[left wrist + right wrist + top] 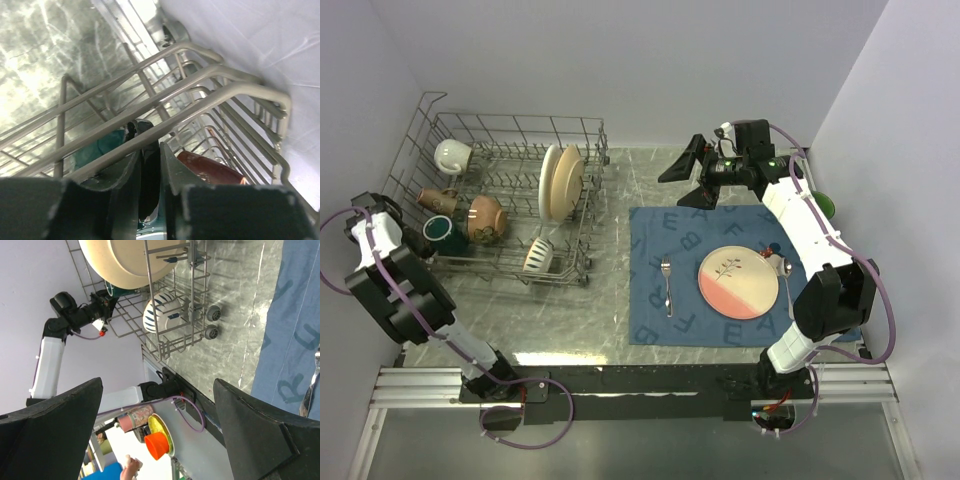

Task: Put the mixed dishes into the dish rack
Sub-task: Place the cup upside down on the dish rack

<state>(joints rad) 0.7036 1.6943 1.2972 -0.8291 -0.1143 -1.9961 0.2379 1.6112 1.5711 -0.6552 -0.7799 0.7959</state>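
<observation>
Fork (667, 283) lying near-far, tines far, right tool (159, 390) released wide, left tool (150, 150) grip unclear

Left end effector (150, 156) barely parted, right end effector (159, 390) spread wide.

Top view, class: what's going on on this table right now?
The rack is being loaded. The left gripper is inside the rack's left end, fingers seemingly either side of a teal mug's handle. The right gripper hangs open over the placemat's far edge. A plate, fork and spoon lie on it.
</observation>
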